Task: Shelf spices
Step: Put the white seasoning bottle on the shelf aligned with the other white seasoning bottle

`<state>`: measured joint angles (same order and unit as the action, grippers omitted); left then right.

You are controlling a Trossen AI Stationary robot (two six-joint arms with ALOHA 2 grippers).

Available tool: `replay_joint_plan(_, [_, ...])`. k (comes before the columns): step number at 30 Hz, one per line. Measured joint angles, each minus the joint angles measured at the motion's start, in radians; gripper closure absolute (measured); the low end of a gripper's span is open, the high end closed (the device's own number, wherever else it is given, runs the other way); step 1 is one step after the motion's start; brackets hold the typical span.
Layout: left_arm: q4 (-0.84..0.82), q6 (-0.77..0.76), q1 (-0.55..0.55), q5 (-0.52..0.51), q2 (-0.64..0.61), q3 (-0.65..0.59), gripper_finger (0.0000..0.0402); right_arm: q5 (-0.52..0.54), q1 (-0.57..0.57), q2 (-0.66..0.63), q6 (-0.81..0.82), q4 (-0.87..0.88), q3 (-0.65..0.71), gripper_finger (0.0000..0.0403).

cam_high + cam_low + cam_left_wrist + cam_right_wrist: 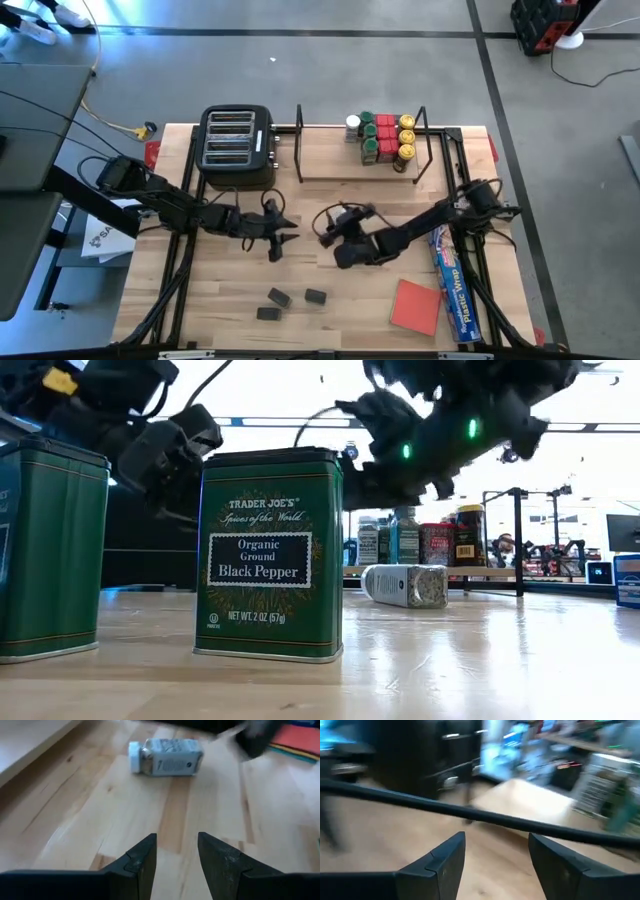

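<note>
A white-capped spice jar (pixel 165 757) lies on its side on the table (pixel 405 585), under my right gripper. My left gripper (pixel 177 842) is open, low over the table (pixel 285 237), pointing at the jar from the left and a short way from it. My right gripper (pixel 495 845) is open and raised near the table's middle (pixel 338 216), facing the shelf. The black wire shelf (pixel 300 150) stands at the far edge and holds several jars with red, yellow and green tops (pixel 385 137). Three small dark tins (pixel 290 300) stand near the front edge; the low view shows them as green pepper tins (pixel 270 555).
A black toaster (pixel 237 148) stands left of the shelf. A flat red pad (pixel 417 305) and a long blue plastic-wrap box (pixel 452 280) lie at the near right. Bare wood lies between the grippers and the shelf, whose left half is unfilled.
</note>
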<state>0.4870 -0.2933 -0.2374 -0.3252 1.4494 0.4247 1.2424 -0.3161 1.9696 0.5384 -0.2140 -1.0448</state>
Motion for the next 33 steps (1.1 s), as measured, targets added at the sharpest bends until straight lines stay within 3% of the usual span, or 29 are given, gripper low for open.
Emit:
replay_joint_plan(3, [0.005, -0.016, 0.009, 0.001, 0.0, -0.011, 0.0263, -0.299, 0.04, -0.109, -0.061, 0.058, -0.019, 0.0192])
replay_joint_plan(5, [0.006, -0.013, 0.009, 0.001, 0.0, -0.012, 0.0263, -0.575, 0.098, -0.176, 0.0, 0.156, -0.053, 0.0192])
replay_joint_plan(8, [0.011, 0.008, 0.009, 0.0, 0.0, -0.013, 0.0263, -0.894, 0.191, -0.221, 0.115, 0.41, -0.127, 0.0192])
replay_joint_plan(11, [0.011, 0.024, 0.009, -0.002, 0.0, -0.013, 0.0263, -1.064, 0.264, -0.217, 0.134, 0.683, -0.223, 0.0192])
replay_joint_plan(16, [0.008, 0.034, 0.009, -0.002, 0.0, -0.012, 0.0263, -1.147, 0.35, -0.129, 0.09, 1.101, -0.432, 0.0191])
replay_joint_plan(20, [0.005, 0.034, 0.009, -0.003, 0.001, -0.012, 0.0263, -1.195, 0.395, -0.045, 0.086, 1.24, -0.54, 0.0176])
replay_joint_plan(24, [0.005, 0.035, 0.009, -0.003, 0.001, -0.012, 0.0263, -1.319, 0.422, 0.016, 0.13, 1.241, -0.539, 0.0146])
replay_joint_plan(33, [0.017, 0.035, 0.009, -0.004, 0.002, -0.044, 0.0263, -1.215, 0.397, 0.059, 0.286, 1.223, -0.529, 0.013])
